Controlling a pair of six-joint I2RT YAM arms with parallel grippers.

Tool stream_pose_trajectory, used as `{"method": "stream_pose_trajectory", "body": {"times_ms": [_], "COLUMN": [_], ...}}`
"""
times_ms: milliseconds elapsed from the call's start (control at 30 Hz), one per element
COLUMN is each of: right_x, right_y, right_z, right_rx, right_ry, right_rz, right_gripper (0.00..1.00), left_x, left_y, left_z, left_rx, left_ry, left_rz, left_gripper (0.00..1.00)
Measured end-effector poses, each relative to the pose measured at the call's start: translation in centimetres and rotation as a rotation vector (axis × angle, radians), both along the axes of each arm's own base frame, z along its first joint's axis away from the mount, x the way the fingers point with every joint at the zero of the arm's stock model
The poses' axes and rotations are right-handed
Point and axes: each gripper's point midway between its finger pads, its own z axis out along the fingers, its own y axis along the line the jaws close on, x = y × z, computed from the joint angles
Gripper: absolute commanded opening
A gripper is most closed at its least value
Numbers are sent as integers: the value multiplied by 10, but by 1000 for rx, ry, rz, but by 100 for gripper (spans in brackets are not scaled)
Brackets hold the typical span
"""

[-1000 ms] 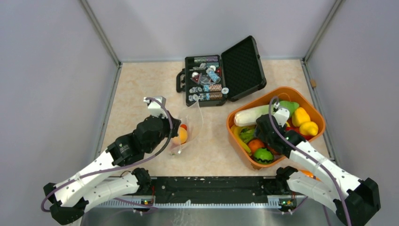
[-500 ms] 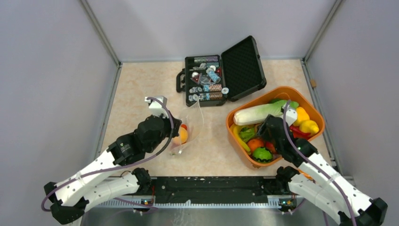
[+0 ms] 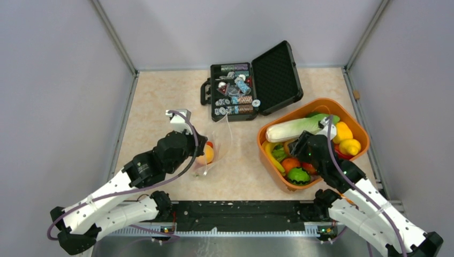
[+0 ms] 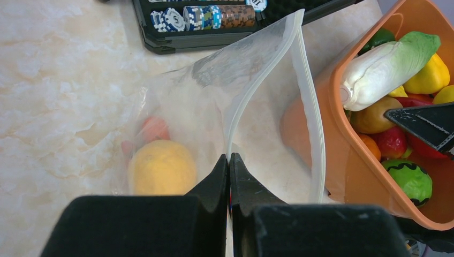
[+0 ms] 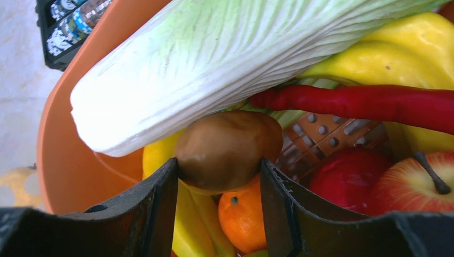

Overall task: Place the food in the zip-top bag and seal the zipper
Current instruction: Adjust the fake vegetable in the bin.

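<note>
Pinching the zipper [image 4: 251, 91] between my left gripper's [image 4: 229, 160] pressed-together jaws, I hold the zip-top bag [image 4: 176, 101] just beside the orange tub [image 5: 59, 155], its mouth gaping toward it for loading. A yellow peach [image 4: 162, 167] lies inside. My right gripper [image 5: 218, 167], down in the tub, squeezes a brown toy potato [image 5: 227, 144] under the napa cabbage [image 5: 214, 59].

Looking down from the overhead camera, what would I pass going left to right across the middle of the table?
left arm → zip-top bag with a peach inside → orange tub
</note>
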Motion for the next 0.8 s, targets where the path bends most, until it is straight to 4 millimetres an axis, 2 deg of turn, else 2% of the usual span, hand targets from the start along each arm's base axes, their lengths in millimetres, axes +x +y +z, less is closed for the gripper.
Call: {"method": "stream_pose_trajectory", "body": {"times_ms": [167,300,400,467,633,800], "right_x": [-3,-5,-6,-5,0,-9], "right_y": [10,18,25,26,11,-26], "right_z": [3,5,14,29,67,79], "right_rx": [23,32,35,24,-25,-116], "right_ry": [-3,-3,2,3,-18,36], "right_rz": [62,117,163,170,106,-54], "right_gripper": [39,69,74,75,75,77], "left_x": [-1,-1,-1,-1,-1,-1], "left_y": [1,2,2,2,2,2], "left_z": [2,3,3,3,2,1], "left_rx": [-7,-9,-9,-9,-9,-6], "left_ry": [-6,-7,-7,-7,-7,-5], "left_rz": [1,0,0,1,1,1], "left_gripper": [0,0,0,0,0,0]}}
